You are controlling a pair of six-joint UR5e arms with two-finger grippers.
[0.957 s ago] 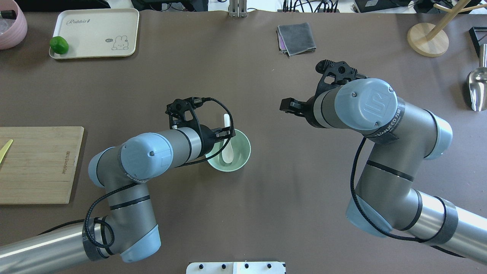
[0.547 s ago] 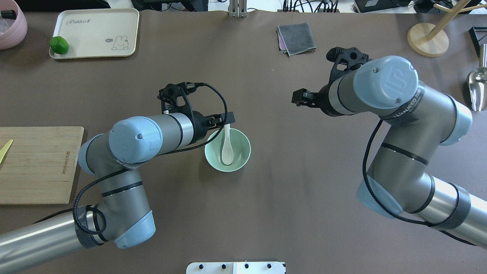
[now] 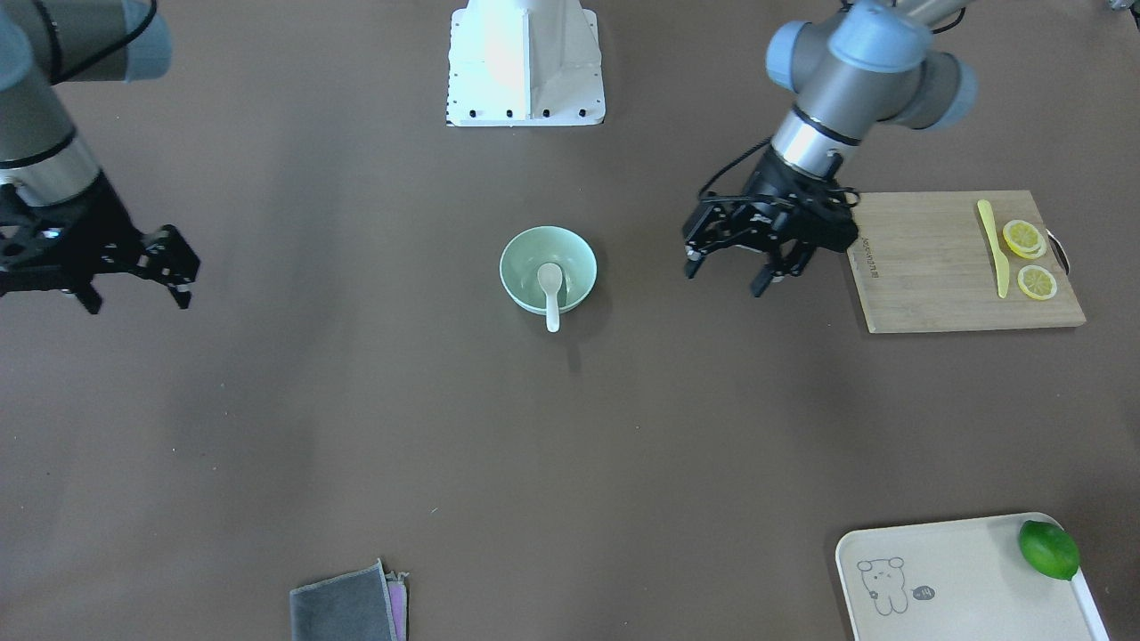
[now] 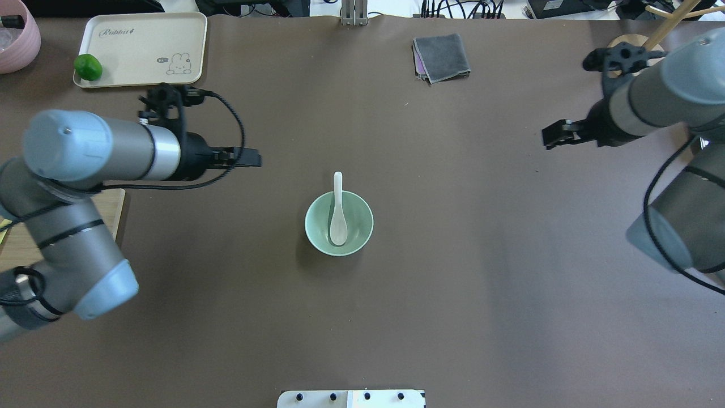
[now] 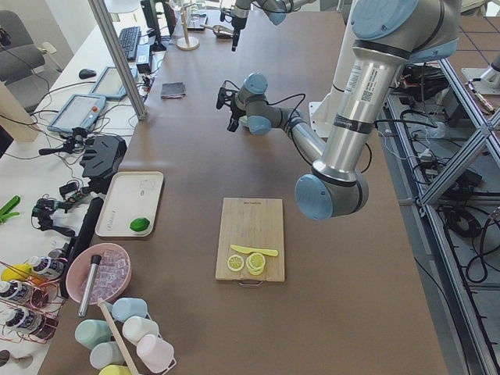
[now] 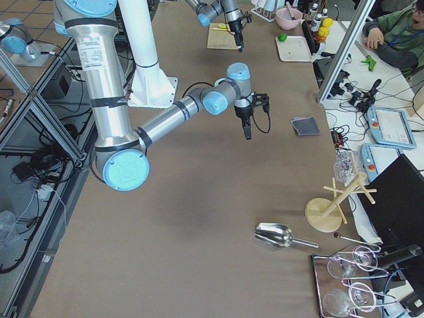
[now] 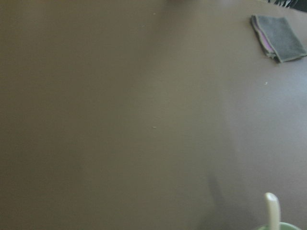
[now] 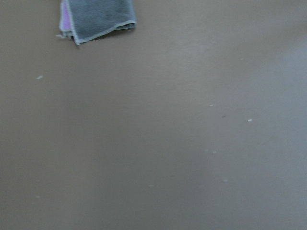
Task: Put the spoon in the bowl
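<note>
The white spoon (image 4: pixel 338 218) lies in the mint-green bowl (image 4: pixel 311 228) at the table's middle, scoop down inside and handle leaning over the far rim. It also shows in the front view, spoon (image 3: pixel 550 287) in bowl (image 3: pixel 517 252). My left gripper (image 4: pixel 253 158) is open and empty, raised well to the left of the bowl; in the front view (image 3: pixel 726 278) its fingers stand apart. My right gripper (image 4: pixel 548 139) is open and empty far to the right, and also shows in the front view (image 3: pixel 134 298). The left wrist view catches the spoon's handle tip (image 7: pixel 272 210).
A bamboo cutting board (image 3: pixel 926 276) with a yellow knife (image 3: pixel 993 245) and lemon slices (image 3: pixel 1024 239) lies at my left. A cream tray (image 4: pixel 141 48) with a lime (image 4: pixel 88 67) is far left. A grey cloth (image 4: pixel 442 56), a wooden stand (image 4: pixel 637 56) and a metal scoop (image 4: pixel 711 130) lie far right.
The left gripper has let go of the spoon, which now rests in the bowl, and has drawn back to the left. The right arm has drawn back to the right.
</note>
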